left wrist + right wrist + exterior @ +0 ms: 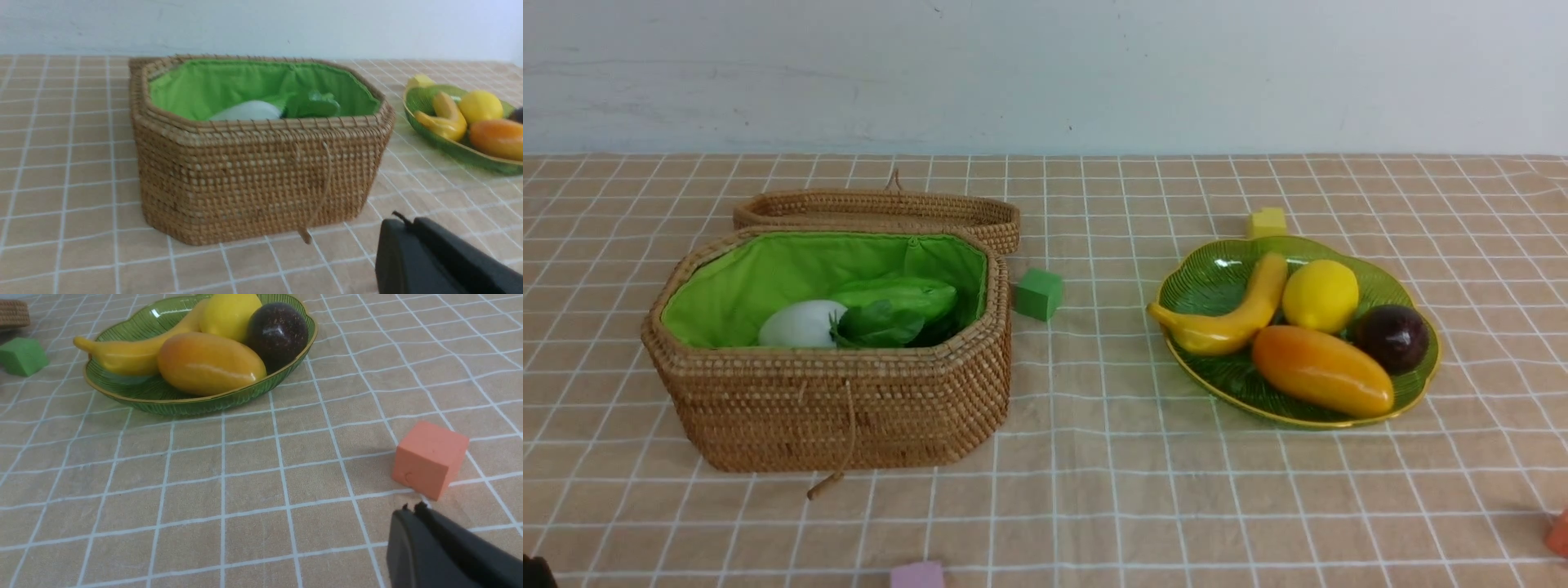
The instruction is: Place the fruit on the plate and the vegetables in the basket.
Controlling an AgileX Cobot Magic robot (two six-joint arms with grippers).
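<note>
Both sets of fingers were pressed together and held nothing: the left gripper [402, 220] showed at the lower right of its wrist picture, facing the basket [841, 400], and the right gripper [412, 508] sat low at the lower right of its own, near an orange cube [429, 457] on the tabletop [1094, 457].

At centre right of the front picture the plate [1217, 282] carried all four fruits: the banana [1233, 314], the lemon [1321, 296], the mango [1321, 370] and the dark round fruit [1393, 336]. At centre left the open basket held the white radish [802, 323] and the green gourd [903, 296], with a leafy green top [876, 325] between them. I could not make out the carrot's body or the eggplant; they may have lain deeper inside. The lid [882, 211] lay just behind the basket.

I judged the sorting done, or nearly so. To finish well, the arms should draw back clear without brushing the wicker or the plate's rim, leaving the cubes alone.
</note>
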